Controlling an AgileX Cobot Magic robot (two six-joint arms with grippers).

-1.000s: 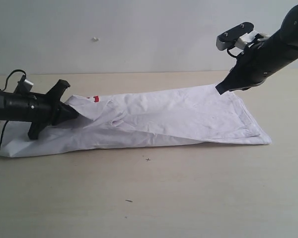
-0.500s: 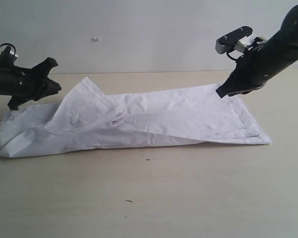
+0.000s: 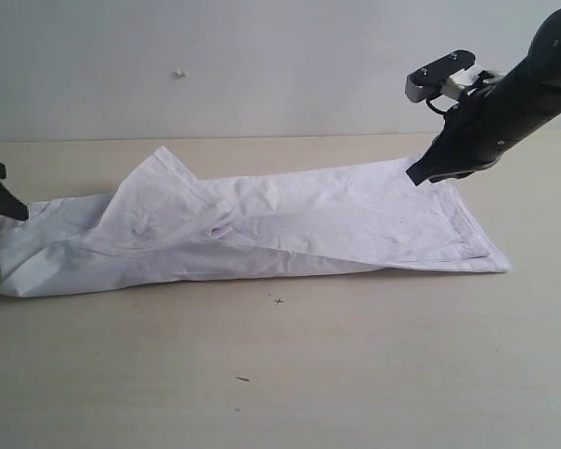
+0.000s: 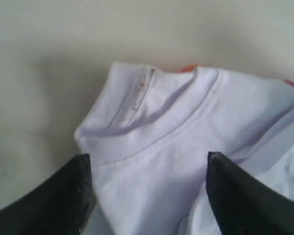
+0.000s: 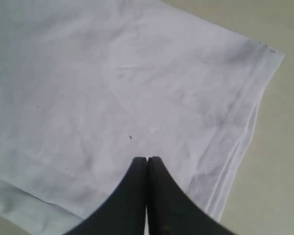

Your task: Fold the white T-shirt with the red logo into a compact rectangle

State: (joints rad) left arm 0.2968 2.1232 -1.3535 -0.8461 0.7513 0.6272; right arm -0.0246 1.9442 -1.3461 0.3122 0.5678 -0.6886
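A: Left wrist view: ribbed collar (image 4: 152,122) of your thin white cotton T-shirt (image 4: 255,112) beneath the spread left gripper (image 4: 147,155).
B: Only the exterior shows it stretched along the beige table (image 3: 355,374); right gripper (image 5: 147,160) pressed together.

Soft, even light falls on the table (image 3: 355,374). The white T-shirt (image 3: 337,224) casts only a thin shadow toward the table's near edge. The exterior view is fairly sharp. The left wrist view is blurred, the fingers (image 4: 54,196) of the left gripper (image 4: 147,155) most of all.
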